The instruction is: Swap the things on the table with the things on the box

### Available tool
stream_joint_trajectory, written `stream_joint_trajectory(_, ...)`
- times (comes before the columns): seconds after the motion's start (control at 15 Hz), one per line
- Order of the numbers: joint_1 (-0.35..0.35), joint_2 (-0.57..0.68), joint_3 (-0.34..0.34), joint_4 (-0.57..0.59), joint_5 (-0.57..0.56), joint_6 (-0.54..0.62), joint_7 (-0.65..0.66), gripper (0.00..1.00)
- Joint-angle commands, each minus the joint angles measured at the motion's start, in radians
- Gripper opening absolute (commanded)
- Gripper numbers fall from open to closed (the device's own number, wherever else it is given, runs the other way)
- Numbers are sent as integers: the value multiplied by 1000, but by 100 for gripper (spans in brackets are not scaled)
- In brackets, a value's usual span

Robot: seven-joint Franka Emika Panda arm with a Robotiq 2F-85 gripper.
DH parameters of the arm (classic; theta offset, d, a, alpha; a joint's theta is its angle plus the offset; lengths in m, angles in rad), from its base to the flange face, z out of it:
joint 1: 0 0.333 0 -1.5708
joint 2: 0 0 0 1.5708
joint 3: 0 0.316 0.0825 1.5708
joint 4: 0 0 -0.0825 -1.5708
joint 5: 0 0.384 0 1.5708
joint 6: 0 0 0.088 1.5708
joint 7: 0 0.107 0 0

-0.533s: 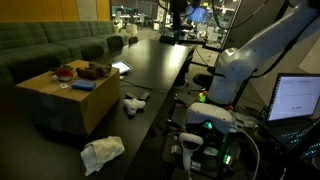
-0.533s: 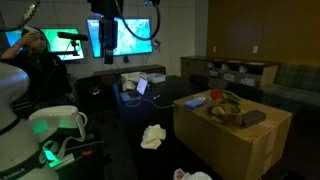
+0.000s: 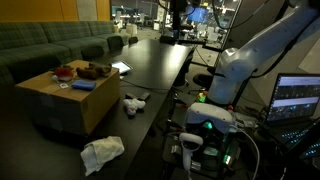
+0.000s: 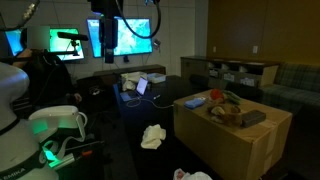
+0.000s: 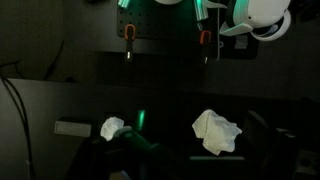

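Your hand (image 5: 166,57) hangs high above the dark tabletop (image 3: 160,70), its two fingers (image 5: 127,50) set well apart and gripping nothing, as the wrist view shows. Below it on the tabletop lie a crumpled white cloth (image 5: 217,132) and, well to one side, a smaller white thing (image 5: 112,127) with a green glow beside it.

In both exterior views the box (image 3: 62,103) stands on the tabletop with its load untouched. A red thing (image 3: 65,72), a brown thing (image 3: 95,70) and a flat blue thing (image 3: 82,85) rest on its top. In an exterior view the cloth lies on the tabletop near the box's front corner, apart from it, and the smaller white thing sits farther along, just past the box. The arm (image 3: 255,50) rises from its lit base beside a glowing laptop (image 3: 296,98). What the smaller thing is cannot be told in this dim light. A green sofa (image 3: 50,45) runs behind the box.
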Motion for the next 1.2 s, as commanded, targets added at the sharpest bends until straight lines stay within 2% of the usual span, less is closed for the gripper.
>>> stream_joint_trajectory(0.0, 18, 69, 14, 27, -4, 61, -41, 100)
stream_joint_trajectory(0.27, 56, 230, 32, 92, -3, 221, -104, 100)
stream_joint_trajectory(0.6, 93, 503, 64, 217, -3, 465, -178, 100)
stream_joint_trajectory(1.13, 54, 918, 112, 475, -56, 833, -147, 100)
